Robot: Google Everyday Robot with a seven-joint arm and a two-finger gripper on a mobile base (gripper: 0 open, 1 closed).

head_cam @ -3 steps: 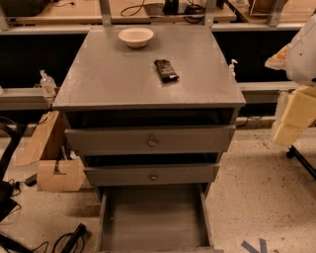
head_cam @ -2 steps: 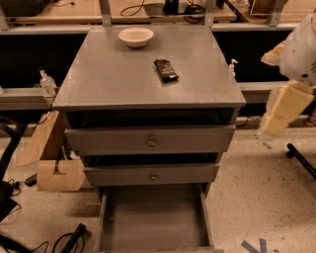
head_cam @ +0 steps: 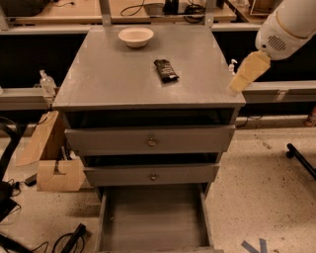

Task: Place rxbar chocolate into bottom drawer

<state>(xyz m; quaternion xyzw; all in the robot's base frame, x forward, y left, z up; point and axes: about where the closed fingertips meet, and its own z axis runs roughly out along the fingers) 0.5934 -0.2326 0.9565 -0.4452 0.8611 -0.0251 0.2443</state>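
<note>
Grey three-drawer cabinet [head_cam: 123, 84] sits centre on a pale speckled floor [head_cam: 266, 188], with the bottom drawer [head_cam: 153, 217] pulled open under two knobbed drawers [head_cam: 148, 141]. The gripper [head_cam: 236, 88] hangs just off the cabinet's right edge above top height. Behind is a wooden bench [head_cam: 64, 10] with cables and dark space under it, plus a grey horizontal rail [head_cam: 24, 96] either side with a clear bottle [head_cam: 46, 81] on the left one. Floor left has cardboard pieces [head_cam: 54, 173] beside the cabinet and black cables [head_cam: 69, 239]; floor right has a black stand leg [head_cam: 301, 160] and a blue tape mark [head_cam: 254, 245] near the bottom edge.
</note>
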